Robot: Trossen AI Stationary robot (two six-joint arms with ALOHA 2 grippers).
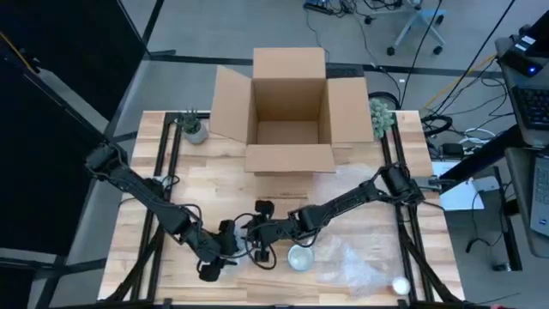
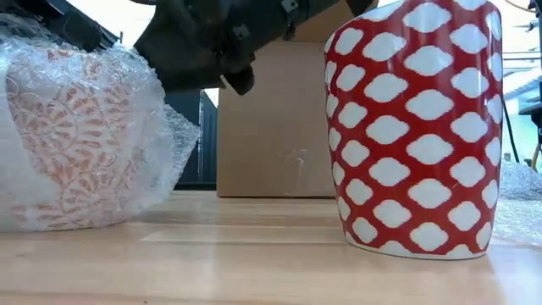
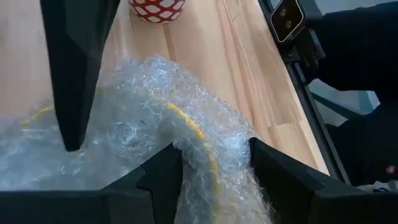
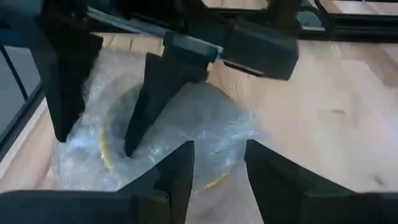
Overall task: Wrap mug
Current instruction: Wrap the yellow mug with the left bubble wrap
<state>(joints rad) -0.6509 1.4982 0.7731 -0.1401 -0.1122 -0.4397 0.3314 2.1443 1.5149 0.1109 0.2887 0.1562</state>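
The left gripper (image 3: 214, 168) is low over the front of the bench (image 1: 360, 193), its 2 fingers (image 3: 163, 180) part-open and straddling a ridge of bubble wrap (image 3: 155, 118) that covers a mug; a yellow rim line shows through the plastic between them. Whether the fingers actually press the wrap cannot be told.

The right gripper (image 4: 219, 165) faces it from the other side, angled down at the same bundle. Its fingers (image 4: 177, 168) stand moderately apart with nothing between them, just short of the wrapped mug (image 4: 168, 134). In the right wrist view the left arm's 2 dark fingers reach down onto the wrap from the far side.

In the high view both grippers meet near the bench's front edge, a little left of centre, the left gripper (image 1: 225, 245) and right gripper (image 1: 262, 230) close together over the bundle.

Just right of them stands a second mug (image 1: 300, 257), open end up; the low view shows it as a red mug with white lozenges (image 2: 415, 127), upright on the wood, apart from the wrapped mug (image 2: 76, 135) at the other side of that view.

A loose sheet of bubble wrap (image 1: 364, 262) lies on the bench's front right, with a small white object (image 1: 400, 285) at its far corner.

An open cardboard box (image 1: 287, 112) sits at the back centre, flaps spread. A small potted plant (image 1: 194, 127) stands at the back left and another (image 1: 381, 116) at the back right.
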